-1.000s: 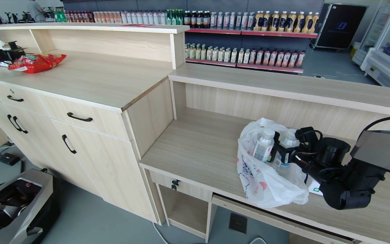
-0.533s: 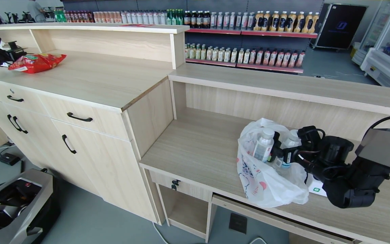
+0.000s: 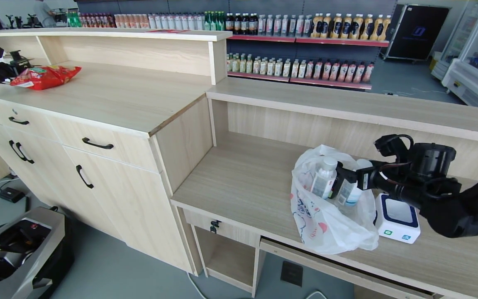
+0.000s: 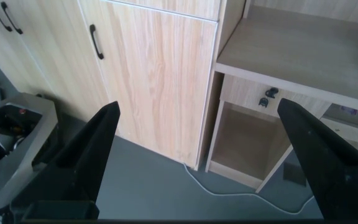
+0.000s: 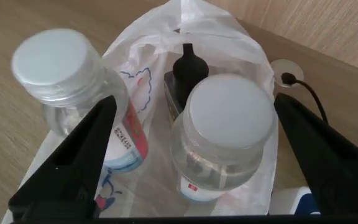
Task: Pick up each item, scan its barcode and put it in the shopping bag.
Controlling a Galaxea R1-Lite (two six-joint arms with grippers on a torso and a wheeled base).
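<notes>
A white plastic shopping bag [image 3: 330, 224] stands on the lower counter with two clear, white-capped bottles upright in it. One bottle [image 3: 323, 176] [image 5: 67, 81] is on the bag's left side. The other bottle [image 3: 350, 189] [image 5: 225, 137] stands between the spread fingers of my right gripper [image 3: 342, 182] [image 5: 194, 99], which is open just above the bag's mouth. A black-topped item [image 5: 187, 62] lies deeper in the bag. A red snack bag [image 3: 44, 77] lies on the upper counter, far left. My left gripper [image 4: 197, 106] hangs open over the floor before the cabinet.
A white and blue scanner [image 3: 396, 218] sits on the lower counter right of the bag, under my right arm. The counter's back wall [image 3: 305, 124] rises behind the bag. Cabinet doors [image 4: 160, 74] and an open cubby [image 4: 247, 149] face my left gripper.
My right arm has drawn back up and to the right, uncovering the scanner. The bottle it stood over stays in the bag.
</notes>
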